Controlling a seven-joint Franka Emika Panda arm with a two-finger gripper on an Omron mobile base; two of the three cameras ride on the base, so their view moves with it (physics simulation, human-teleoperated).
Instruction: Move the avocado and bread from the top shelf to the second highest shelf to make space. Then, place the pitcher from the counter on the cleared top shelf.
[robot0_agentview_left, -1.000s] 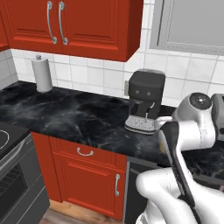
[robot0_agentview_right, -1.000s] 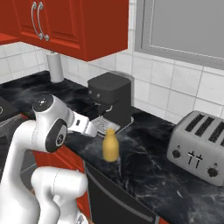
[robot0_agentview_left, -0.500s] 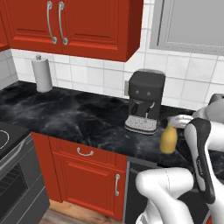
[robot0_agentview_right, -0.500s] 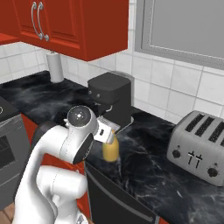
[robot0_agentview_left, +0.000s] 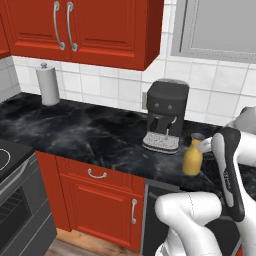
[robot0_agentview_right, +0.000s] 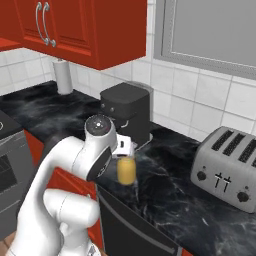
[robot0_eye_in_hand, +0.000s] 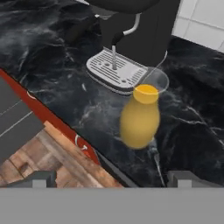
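At centre frame the pitcher (robot0_eye_in_hand: 139, 118) stands on the table (robot0_eye_in_hand: 52, 65) beyond your released, empty hand (robot0_eye_in_hand: 109, 179); close squarely around its body.

From the left side, the robot's white forearm covers the tool, so I cannot tell how its jaws stand, and it hides the right edge of the pitcher (robot0_agentview_left: 192, 159) where the neck meets it. From the right side, the arm's big joint blocks the lower left of the coffee machine (robot0_agentview_right: 127, 111) and the pitcher's (robot0_agentview_right: 126, 170) neck, and the toaster (robot0_agentview_right: 227, 162) runs off the right edge. Looking down along the hand, the coffee machine's (robot0_eye_in_hand: 140, 30) top is cut off and the worktop (robot0_eye_in_hand: 52, 70) runs past the left and right edges.
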